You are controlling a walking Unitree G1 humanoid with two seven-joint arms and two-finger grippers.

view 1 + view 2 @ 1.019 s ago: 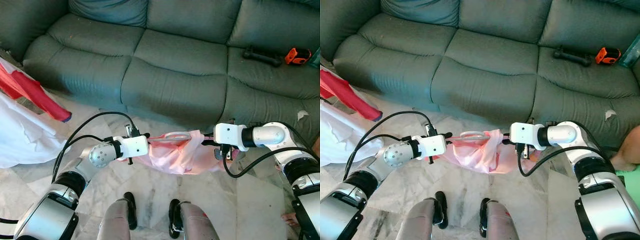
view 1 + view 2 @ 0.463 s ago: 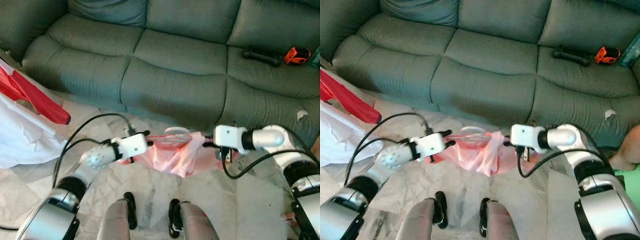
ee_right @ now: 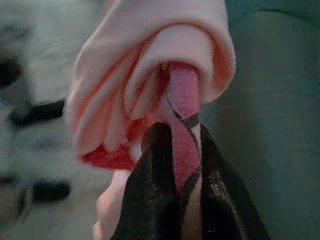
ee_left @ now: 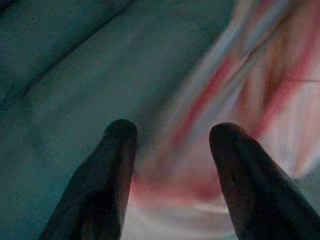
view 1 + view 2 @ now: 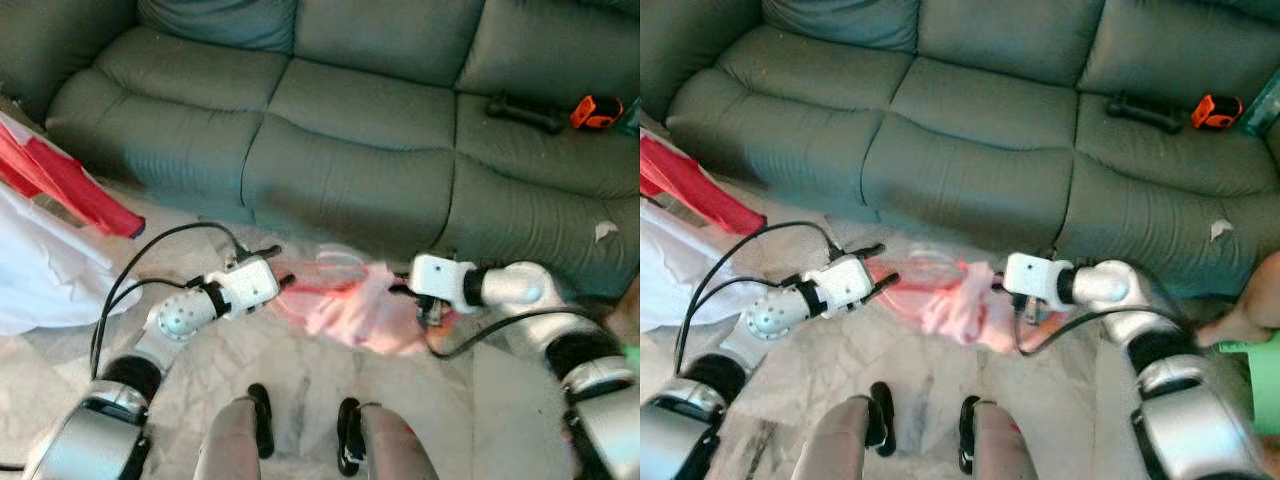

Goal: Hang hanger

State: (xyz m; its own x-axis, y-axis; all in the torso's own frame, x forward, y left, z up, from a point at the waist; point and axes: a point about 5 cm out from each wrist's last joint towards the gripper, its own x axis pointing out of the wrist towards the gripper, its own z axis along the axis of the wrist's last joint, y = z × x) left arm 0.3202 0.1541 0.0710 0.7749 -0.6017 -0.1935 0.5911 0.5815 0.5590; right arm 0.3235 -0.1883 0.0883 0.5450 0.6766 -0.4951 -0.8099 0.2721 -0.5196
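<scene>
A pink garment (image 5: 352,302) on a pink hanger (image 3: 183,95) hangs blurred above the floor in front of the sofa. My right gripper (image 5: 402,290) is shut on the hanger's right end; in the right wrist view the black fingers (image 3: 155,165) pinch the pink bar, with cloth bunched over it. My left gripper (image 5: 276,267) stands open just left of the garment, apart from it. In the left wrist view its two fingers (image 4: 117,150) are spread, with the blurred pink and white cloth beyond them.
A dark green sofa (image 5: 340,120) spans the back, with a black dumbbell (image 5: 524,111) and an orange tape measure (image 5: 596,110) on its right seat. Red cloth (image 5: 70,185) and white cloth (image 5: 40,270) lie at left. A person's foot (image 5: 1240,322) is at right. My feet (image 5: 300,425) stand on marble floor.
My left gripper has opened and drawn back to the left, off the garment. The garment now hangs from the right gripper alone, sagging lower, and the right gripper has shifted slightly left.
</scene>
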